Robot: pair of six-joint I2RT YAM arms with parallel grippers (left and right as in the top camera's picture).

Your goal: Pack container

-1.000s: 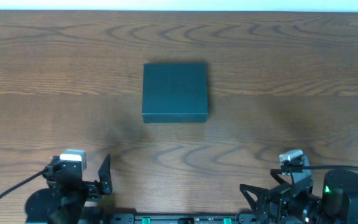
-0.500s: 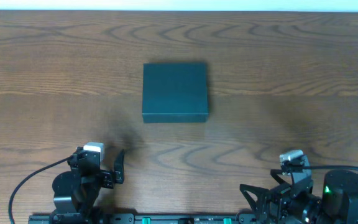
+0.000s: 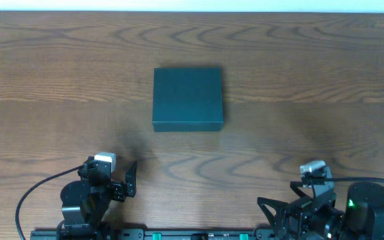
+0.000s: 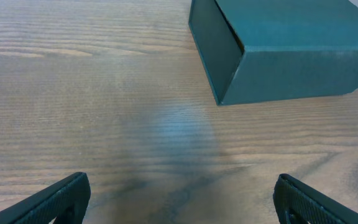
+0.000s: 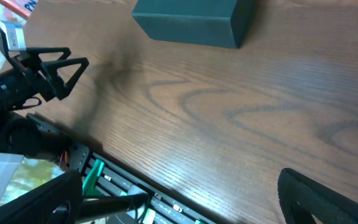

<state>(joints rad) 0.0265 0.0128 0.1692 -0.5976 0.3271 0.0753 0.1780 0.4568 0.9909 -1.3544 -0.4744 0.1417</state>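
Observation:
The container (image 3: 188, 98) is a matte dark green-black rectangular box, lid shut, lying flat in the middle of the wooden table. It also shows in the left wrist view (image 4: 284, 50) at the upper right and in the right wrist view (image 5: 194, 18) at the top. My left gripper (image 3: 113, 176) is open and empty near the front left edge, well short of the box; its fingers (image 4: 181, 190) are spread wide over bare wood. My right gripper (image 3: 292, 201) is open and empty at the front right, its fingers (image 5: 179, 186) above the table's front edge.
A black rail with green parts (image 3: 199, 235) runs along the table's front edge between the arm bases. The left arm (image 5: 42, 68) shows in the right wrist view. An orange-red packet corner (image 5: 20, 5) lies at the upper left of that view.
My left arm has moved right and slightly towards the container, still open. The right arm and the box have not moved.

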